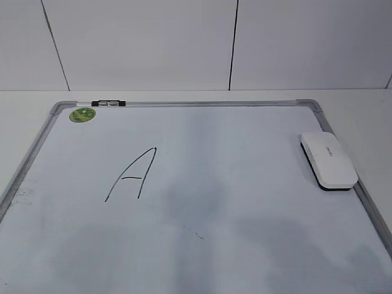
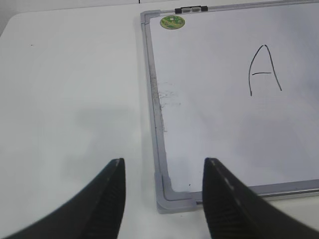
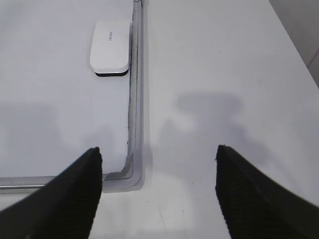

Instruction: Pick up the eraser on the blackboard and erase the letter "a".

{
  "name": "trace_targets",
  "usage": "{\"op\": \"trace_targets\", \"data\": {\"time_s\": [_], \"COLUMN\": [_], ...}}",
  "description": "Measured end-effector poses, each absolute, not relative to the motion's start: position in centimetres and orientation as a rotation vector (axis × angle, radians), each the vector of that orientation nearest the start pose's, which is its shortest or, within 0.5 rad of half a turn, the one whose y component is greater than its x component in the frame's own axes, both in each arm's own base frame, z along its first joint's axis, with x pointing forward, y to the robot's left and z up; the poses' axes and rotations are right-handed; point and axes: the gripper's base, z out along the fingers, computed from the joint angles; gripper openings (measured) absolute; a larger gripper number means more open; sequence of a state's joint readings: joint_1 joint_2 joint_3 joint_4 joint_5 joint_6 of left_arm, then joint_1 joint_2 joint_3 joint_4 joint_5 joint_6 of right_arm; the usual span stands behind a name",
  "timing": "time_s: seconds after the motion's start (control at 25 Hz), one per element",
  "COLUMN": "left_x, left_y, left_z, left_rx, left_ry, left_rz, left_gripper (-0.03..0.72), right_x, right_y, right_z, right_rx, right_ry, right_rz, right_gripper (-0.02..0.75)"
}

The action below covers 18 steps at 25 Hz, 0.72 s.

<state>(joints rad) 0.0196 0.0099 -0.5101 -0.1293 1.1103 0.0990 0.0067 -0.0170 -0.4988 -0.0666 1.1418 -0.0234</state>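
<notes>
The white eraser (image 1: 327, 160) lies flat on the whiteboard (image 1: 245, 184) against its right frame, dark felt down. In the right wrist view the eraser (image 3: 110, 46) is far ahead of my right gripper (image 3: 158, 149), which hangs open and empty over the board's near right corner (image 3: 130, 174). My left gripper (image 2: 164, 162) is open and empty over the near left corner (image 2: 167, 196). The letter "a" is in view: the only writing that shows is a large capital A (image 1: 131, 174) (image 2: 264, 69). Neither gripper appears in the exterior view.
A round green sticker (image 1: 82, 114) and a black-and-clear clip (image 1: 108, 103) sit at the board's far left frame. Faint smudges mark the left edge (image 2: 167, 97). White tabletop (image 3: 224, 74) lies right of the board, and a white wall (image 1: 184, 43) stands behind.
</notes>
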Motion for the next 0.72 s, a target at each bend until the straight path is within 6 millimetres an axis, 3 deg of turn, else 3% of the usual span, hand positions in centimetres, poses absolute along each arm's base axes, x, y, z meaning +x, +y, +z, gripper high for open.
{"op": "trace_targets", "data": {"time_s": [0.72], "left_x": [-0.68], "left_y": [-1.06], "left_z": [27.67], "left_rx": [0.093], "left_ry": [2.086], "left_rz": [-0.084], "left_gripper": [0.371], "right_x": [-1.13], "right_y": [-0.57], "right_z": [27.05], "right_rx": [-0.025], "right_ry": [2.107], "right_rz": [-0.092], "right_gripper": [0.538]}}
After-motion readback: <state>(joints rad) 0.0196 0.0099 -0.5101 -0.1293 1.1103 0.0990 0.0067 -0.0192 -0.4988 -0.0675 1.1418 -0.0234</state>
